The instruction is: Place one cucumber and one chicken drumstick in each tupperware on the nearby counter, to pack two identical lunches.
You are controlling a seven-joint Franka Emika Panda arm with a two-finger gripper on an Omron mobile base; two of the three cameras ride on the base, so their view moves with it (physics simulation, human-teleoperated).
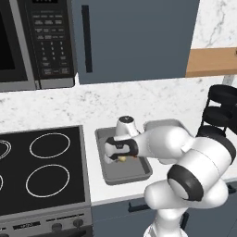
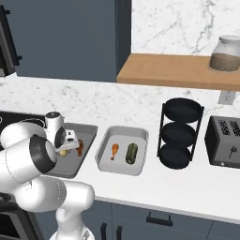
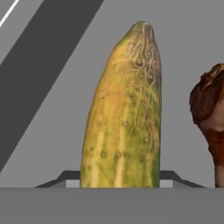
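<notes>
My gripper (image 3: 118, 177) is shut on a yellow-green cucumber (image 3: 124, 109), which stands up between the two finger tips. The hand (image 1: 119, 159) is low inside the left grey tupperware (image 1: 125, 178), and the cucumber (image 2: 62, 153) pokes out beneath it. A dark red-brown chicken drumstick (image 3: 212, 118) lies just beside the cucumber in the same tupperware (image 2: 82, 127). The second tupperware (image 2: 123, 132) to the right holds an orange-brown drumstick (image 2: 115, 151) and a dark green cucumber (image 2: 131, 153). I cannot tell whether the held cucumber touches the tupperware floor.
A black stove top (image 1: 41, 171) borders the left tupperware, with a microwave (image 1: 37, 41) above it. A black tiered rack (image 2: 180, 133) and a toaster (image 2: 227, 140) stand to the right. A wooden shelf (image 2: 173, 70) carries a jar (image 2: 226, 54).
</notes>
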